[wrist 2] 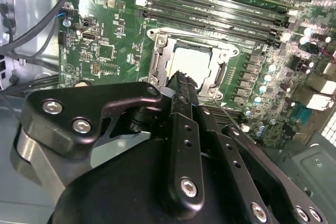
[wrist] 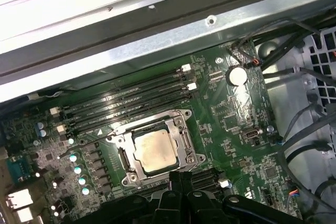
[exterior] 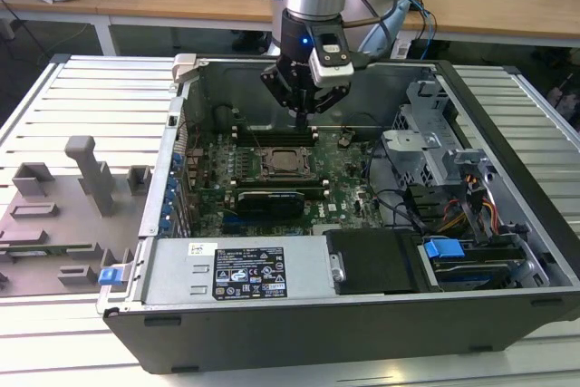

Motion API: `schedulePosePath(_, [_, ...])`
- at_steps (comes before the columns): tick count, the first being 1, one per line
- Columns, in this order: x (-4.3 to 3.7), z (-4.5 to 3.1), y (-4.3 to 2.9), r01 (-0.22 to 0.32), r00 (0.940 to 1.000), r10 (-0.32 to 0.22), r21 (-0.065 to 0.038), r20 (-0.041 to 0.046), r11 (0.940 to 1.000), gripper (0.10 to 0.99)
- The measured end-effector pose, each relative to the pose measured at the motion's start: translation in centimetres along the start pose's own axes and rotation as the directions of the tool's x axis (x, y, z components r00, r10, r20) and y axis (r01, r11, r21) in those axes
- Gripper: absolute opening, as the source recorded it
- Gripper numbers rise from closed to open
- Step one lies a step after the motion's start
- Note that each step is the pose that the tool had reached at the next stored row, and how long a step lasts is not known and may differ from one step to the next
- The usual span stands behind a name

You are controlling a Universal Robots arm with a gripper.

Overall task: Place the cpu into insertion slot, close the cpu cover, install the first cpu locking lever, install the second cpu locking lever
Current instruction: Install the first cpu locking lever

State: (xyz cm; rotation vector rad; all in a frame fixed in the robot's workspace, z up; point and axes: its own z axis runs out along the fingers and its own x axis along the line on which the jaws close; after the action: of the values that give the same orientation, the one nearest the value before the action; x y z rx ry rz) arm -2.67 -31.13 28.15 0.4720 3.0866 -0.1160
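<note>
Gripper (wrist 2: 182,78) hides cpu cover (wrist 2: 157,62) edge — cpu (wrist 2: 191,61) seated.

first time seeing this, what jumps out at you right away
The shut gripper reaches down into the open computer case and hangs just above the motherboard. In the middle of that board the cpu lies seated. Its dull silver top is framed by the cpu cover, which lies flat around it.
</note>
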Motion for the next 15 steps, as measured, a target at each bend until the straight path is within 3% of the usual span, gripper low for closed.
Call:
schedulePosePath(5, [0.0, 0.0, 0.0, 0.061, 0.9982, -0.06, -0.002, 0.0043, 0.9982, 0.106])
schedulePosePath(15, [0.0, 0.0, 0.0, 0.132, 0.9912, -0.132, -0.003, 0.0097, 0.9912, 0.106])
